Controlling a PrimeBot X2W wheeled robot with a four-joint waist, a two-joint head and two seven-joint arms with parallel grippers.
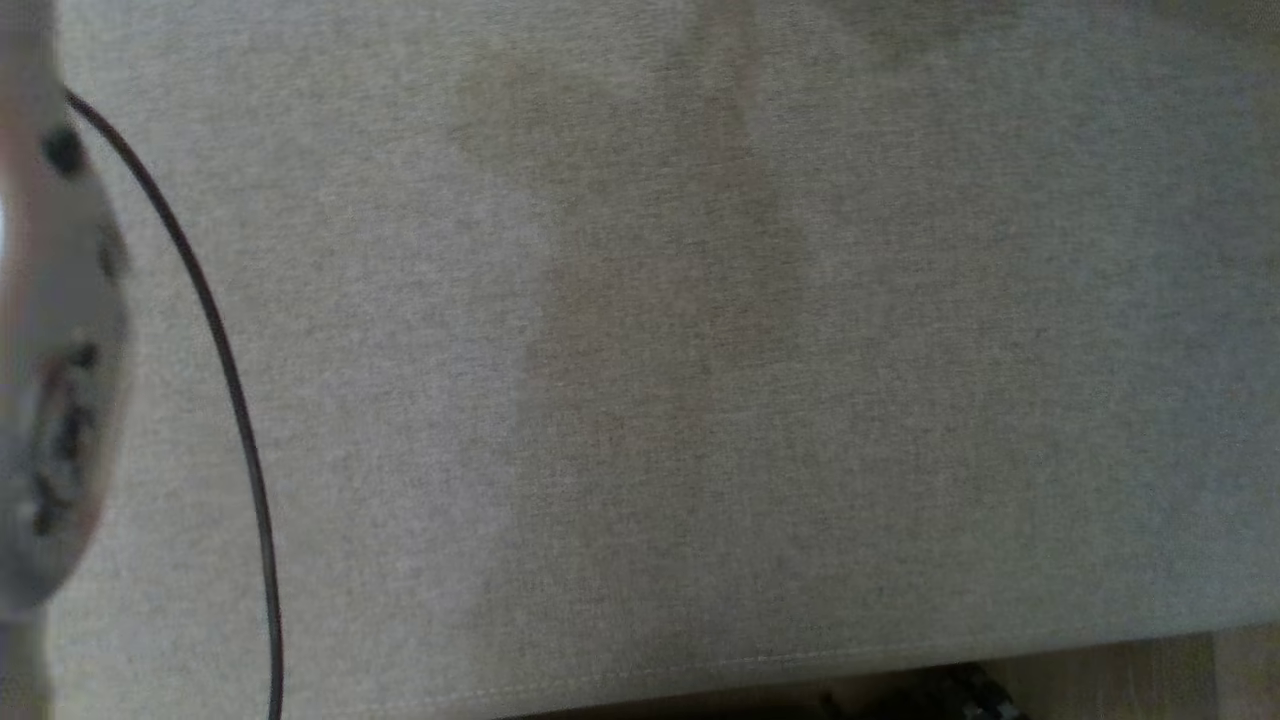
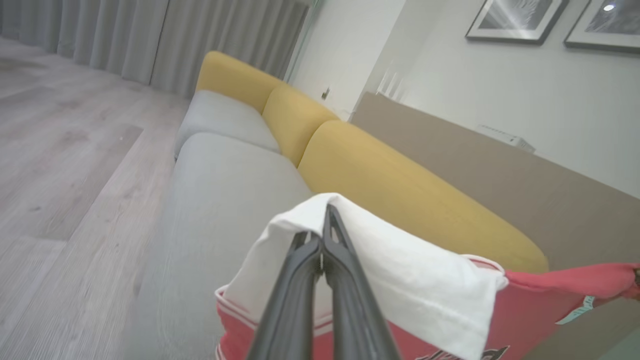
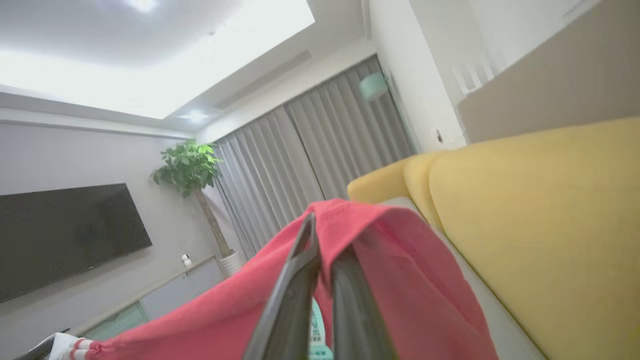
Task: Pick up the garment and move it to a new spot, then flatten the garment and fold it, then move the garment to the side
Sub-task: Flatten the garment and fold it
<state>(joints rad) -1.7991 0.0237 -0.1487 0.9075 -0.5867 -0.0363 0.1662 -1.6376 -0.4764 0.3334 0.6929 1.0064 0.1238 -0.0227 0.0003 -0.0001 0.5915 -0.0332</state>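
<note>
— What sort of place is this?
— A home's living room.
— How so?
— A sofa [image 2: 225, 165], long curtains [image 3: 310, 150], a wall TV [image 3: 65, 235], a potted plant [image 3: 187, 165], framed pictures [image 2: 515, 20], a wood floor [image 2: 65, 150].

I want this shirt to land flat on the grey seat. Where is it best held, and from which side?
By two opposite ends, coming from the seat's open front. The left gripper is shut on the garment's white end, the right gripper on its red end; the cloth spans between them, so it should lower spread out.
</note>
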